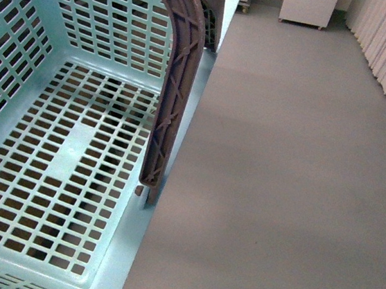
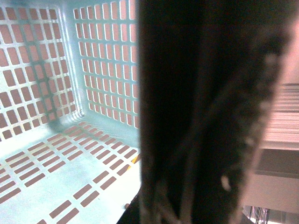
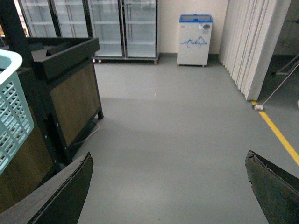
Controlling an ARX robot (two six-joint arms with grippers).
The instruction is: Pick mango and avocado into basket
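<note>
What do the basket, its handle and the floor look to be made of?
Basket: moulded plastic, pale turquoise, slight sheen; walls and bottom are one slotted grid. Handle: likely plastic too, grey-brown, matt, with moulded cross-ribs. Floor: smooth grey, seamless, softly reflective; vinyl or coated concrete, cannot tell which.

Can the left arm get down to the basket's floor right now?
Probably yes. The left wrist view looks straight into the basket, onto its slotted floor, with nothing lying there. Only the upright brown handle stands at the rim, so the arm might brush it.
</note>
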